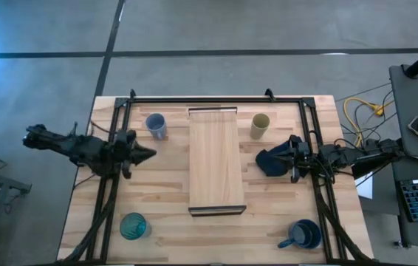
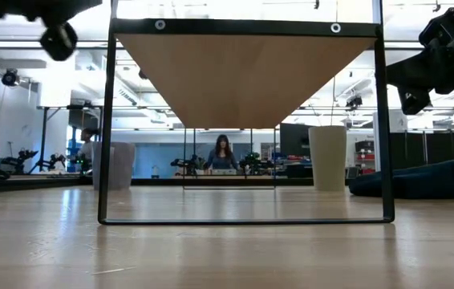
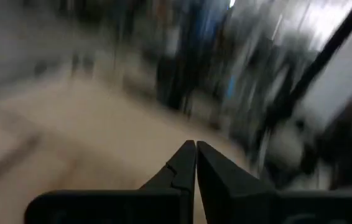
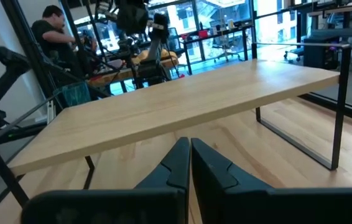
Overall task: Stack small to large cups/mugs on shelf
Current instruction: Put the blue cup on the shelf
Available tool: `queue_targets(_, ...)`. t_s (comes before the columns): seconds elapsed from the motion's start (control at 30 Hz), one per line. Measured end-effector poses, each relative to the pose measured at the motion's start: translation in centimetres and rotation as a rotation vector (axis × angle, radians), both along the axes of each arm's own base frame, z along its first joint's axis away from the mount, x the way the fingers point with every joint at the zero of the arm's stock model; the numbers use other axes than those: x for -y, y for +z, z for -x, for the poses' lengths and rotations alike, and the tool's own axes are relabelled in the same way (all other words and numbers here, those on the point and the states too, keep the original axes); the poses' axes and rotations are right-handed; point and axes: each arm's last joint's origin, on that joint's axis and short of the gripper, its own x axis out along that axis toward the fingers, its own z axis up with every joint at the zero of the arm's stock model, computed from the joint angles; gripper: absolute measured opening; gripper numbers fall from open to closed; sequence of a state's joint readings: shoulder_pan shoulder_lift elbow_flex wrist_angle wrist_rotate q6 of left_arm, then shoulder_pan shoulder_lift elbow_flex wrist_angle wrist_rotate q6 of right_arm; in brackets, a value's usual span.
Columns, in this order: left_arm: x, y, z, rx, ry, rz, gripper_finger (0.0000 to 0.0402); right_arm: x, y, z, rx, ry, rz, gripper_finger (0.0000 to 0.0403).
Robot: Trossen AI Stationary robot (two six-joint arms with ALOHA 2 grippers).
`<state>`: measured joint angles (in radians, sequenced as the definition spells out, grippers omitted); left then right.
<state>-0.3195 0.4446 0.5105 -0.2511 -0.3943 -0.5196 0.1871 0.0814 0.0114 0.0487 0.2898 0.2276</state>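
Beside shelf point(image 1: 216, 159), L gripper point(image 1: 147, 153) closed, R gripper point(image 1: 289, 157) closed

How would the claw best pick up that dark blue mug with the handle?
The dark blue mug stands upright, mouth open, its handle sticking out towards the table's left side. Probably best for the right claw to come from above and pinch the rim on the side away from the handle, one finger inside.

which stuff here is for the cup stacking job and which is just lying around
For the job:
- pale blue-grey mug
- small tan cup
- teal ribbed glass
- dark blue handled mug
- shelf
- left gripper and right gripper, both shut and holding nothing

Lying about:
- dark navy cloth, beside the right gripper
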Motion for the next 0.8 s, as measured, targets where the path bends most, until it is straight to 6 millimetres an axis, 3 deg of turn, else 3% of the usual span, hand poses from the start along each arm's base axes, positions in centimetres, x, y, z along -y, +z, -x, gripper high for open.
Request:
queue_targets(0.17,0.9,2.8,0.0,-0.379,-0.254,0.025,0.0000,0.0,0.0,0.0,0.003,-0.003,0.000,0.0009)
queue_targets(0.37,2.0,6.0,-1.2,-0.521,-0.451,0.109,0.0000,0.1,0.1,0.0,0.011,-0.027,-0.002,0.0009)
queue_targets(0.63,3.6,6.4,-1.4,-1.078,-0.432,0.079,0.0000,0.1,0.5,0.0,0.053,-0.027,-0.015,0.0009)
queue_targets(0.8,5.1,6.9,-3.0,-1.181,-0.381,0.107,0.0012,0.1,0.7,0.0,0.072,-0.027,-0.021,0.0009)
